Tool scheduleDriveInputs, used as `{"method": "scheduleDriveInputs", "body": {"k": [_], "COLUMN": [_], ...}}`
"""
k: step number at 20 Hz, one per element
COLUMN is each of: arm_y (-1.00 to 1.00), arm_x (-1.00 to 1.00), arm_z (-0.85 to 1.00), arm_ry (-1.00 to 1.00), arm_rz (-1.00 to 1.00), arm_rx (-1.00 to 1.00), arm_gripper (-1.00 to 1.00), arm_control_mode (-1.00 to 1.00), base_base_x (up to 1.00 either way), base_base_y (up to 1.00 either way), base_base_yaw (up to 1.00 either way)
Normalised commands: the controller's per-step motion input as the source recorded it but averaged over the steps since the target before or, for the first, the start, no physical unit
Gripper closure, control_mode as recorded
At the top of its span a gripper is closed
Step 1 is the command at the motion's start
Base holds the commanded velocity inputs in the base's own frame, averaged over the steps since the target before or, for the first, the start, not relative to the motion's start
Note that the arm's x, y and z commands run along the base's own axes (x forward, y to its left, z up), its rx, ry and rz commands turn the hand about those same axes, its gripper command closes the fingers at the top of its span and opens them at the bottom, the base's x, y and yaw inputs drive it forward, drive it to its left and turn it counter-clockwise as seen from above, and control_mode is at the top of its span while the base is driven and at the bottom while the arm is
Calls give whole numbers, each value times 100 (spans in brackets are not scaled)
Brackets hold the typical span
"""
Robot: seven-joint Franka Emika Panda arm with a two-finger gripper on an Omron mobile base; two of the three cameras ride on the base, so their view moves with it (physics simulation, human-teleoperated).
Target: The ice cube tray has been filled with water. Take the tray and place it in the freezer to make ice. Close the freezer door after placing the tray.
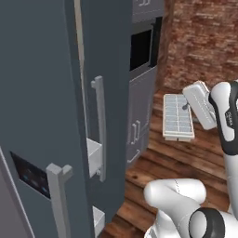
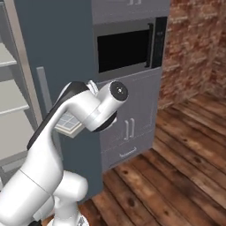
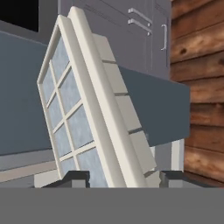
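Observation:
My gripper (image 1: 186,107) is shut on the ice cube tray (image 1: 177,116), a pale grid of square cells that hangs in the air above the wooden floor, right of the fridge. In the hand view the tray (image 3: 94,113) stands tilted between the two fingertips (image 3: 73,176), its cells showing water. A corner of the tray (image 2: 67,122) peeks out behind my arm in the right base view. The freezer door (image 1: 37,116) stands open close at the left, with its dark display (image 1: 29,175) and grey handle (image 1: 58,197). The freezer (image 2: 9,101) shows grey shelves.
The fridge's other slate-blue door (image 1: 111,93) with its long handle (image 1: 99,128) is shut. White door bins (image 1: 93,155) jut out beside it. Grey cabinets with a built-in black microwave (image 2: 124,50) stand to the right, then a brick wall (image 2: 194,39) and open wooden floor (image 2: 176,167).

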Motion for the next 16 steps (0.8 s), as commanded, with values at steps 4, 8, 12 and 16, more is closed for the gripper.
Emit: {"method": "scheduleDriveInputs", "body": {"k": [4,8,12,16], "arm_y": [0,0,0,0], "arm_x": [0,0,0,0], "arm_z": [0,0,0,0], "arm_ry": [0,0,0,0], "arm_rz": [0,0,0,0], "arm_rx": [0,0,0,0], "arm_gripper": [100,100,100,100], "arm_control_mode": [100,100,100,100], "base_base_x": [47,13,0,0], "base_base_y": [-10,-4,0,-6], "base_base_yaw": [37,43,43,44]}}
